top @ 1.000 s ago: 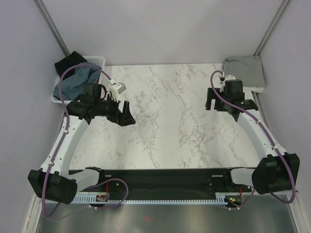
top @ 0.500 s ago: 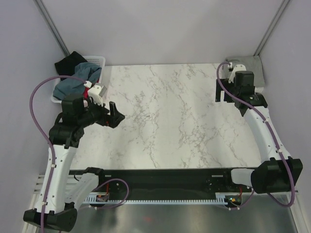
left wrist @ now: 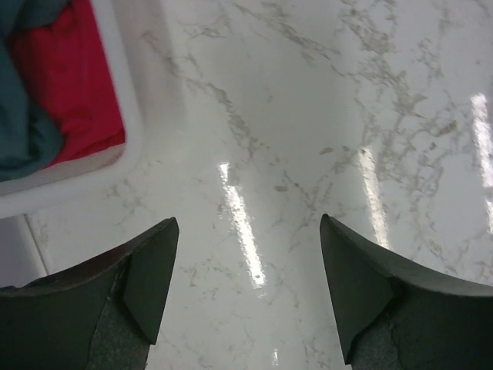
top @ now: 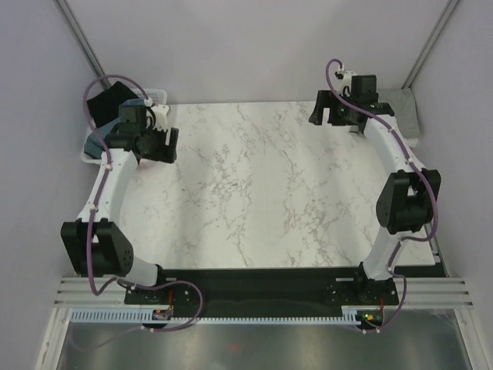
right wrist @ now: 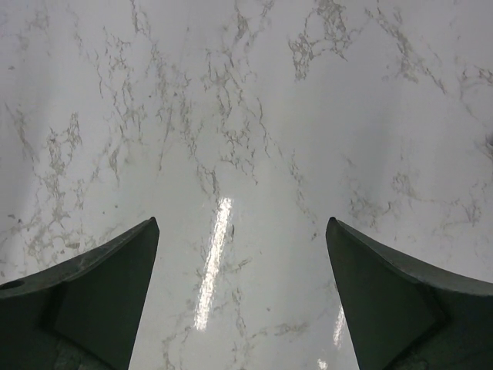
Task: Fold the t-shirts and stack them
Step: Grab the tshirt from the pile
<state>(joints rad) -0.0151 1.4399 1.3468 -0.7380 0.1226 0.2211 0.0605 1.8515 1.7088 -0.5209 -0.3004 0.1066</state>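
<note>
We see both t-shirts off to the sides, with neither one in our grip.
The slate-blue t-shirt [left wrist: 23,127] sits in the white basket [left wrist: 127,108] ahead and to the left of our left gripper [left wrist: 248,227], beside a red cloth [left wrist: 69,77]. The heather-grey t-shirt [top: 407,108] lies behind our right gripper [right wrist: 241,231], past its wrist. Both grippers hang with fingers spread wide above the marble table [top: 262,185], holding nothing.

White marble table [top: 254,193]; white basket [left wrist: 69,182] at far-left corner, red cloth [left wrist: 69,85] inside.
</note>
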